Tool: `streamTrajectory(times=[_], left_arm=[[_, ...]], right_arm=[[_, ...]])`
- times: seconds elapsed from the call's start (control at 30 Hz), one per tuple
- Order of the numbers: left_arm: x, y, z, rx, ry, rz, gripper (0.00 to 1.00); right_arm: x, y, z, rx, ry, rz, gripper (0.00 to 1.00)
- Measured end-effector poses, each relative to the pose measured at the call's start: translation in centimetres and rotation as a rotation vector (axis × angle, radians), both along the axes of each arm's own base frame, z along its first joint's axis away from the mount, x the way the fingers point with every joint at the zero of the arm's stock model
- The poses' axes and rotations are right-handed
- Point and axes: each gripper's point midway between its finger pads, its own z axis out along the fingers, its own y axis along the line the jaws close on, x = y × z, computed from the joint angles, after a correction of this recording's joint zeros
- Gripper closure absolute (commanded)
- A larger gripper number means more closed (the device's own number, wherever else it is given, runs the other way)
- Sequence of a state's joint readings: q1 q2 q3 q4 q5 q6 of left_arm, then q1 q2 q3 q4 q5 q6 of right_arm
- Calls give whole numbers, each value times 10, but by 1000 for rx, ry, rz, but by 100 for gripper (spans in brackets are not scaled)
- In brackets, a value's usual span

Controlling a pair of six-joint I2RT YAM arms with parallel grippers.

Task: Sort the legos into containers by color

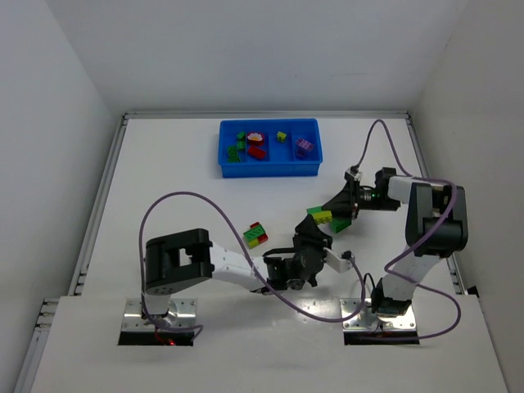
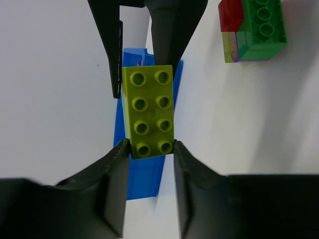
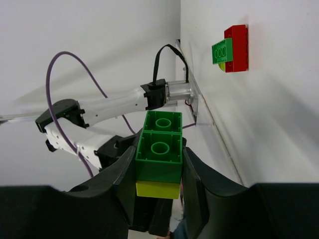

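The left gripper [image 2: 148,152] has its black fingers [image 2: 117,169] closed on the near end of a yellow-green plastic brick [image 2: 148,109] with eight studs. One tip sits against each long side, and no gap shows at either contact.

The right gripper [image 3: 159,167] is clamped on a stacked pair [image 3: 159,159] of plastic toy bricks. This is a green brick [image 3: 159,149] joined to the same yellow-green one, of which only an edge shows in the right wrist view. In the left wrist view the green brick is hidden behind the yellow-green face, and the right fingers come in from the top and are cut off by the frame.

Both grippers hold the pair over the white table [image 1: 180,147], right of centre and well apart from the tray. Overhead, the contacts are too small to make out, and it cannot be judged whether the pair clears the surface.

A loose clump of green, red and yellow plastic bricks [image 1: 256,235] lies on the table just left of the grippers, touching neither.

The bright blue rectangular shallow plastic tray [image 1: 270,170] stands at the far side. Its four compartments hold, from left to right, green bricks, red bricks with a pale piece that cannot be identified, a yellow brick and a purple one. In the left wrist view the held brick hides most of the tray.
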State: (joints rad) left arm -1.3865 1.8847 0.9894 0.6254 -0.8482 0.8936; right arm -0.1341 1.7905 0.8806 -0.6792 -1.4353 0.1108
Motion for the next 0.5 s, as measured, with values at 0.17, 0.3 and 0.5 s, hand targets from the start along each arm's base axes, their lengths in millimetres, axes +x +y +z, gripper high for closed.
streamTrajectory(times=[0.17,0.3,0.5], left_arm=[[0,2,-2,6,-9,3,83],[-3,1,-6,4,-10,-6,88],[-20,1,-11,-4,-10,-15,99]], right_arm=[[1,1,-1,-5,6,2,100],[0,1,-3,-17,6,5,100],[-7,5,-7,-24,37,25,100]])
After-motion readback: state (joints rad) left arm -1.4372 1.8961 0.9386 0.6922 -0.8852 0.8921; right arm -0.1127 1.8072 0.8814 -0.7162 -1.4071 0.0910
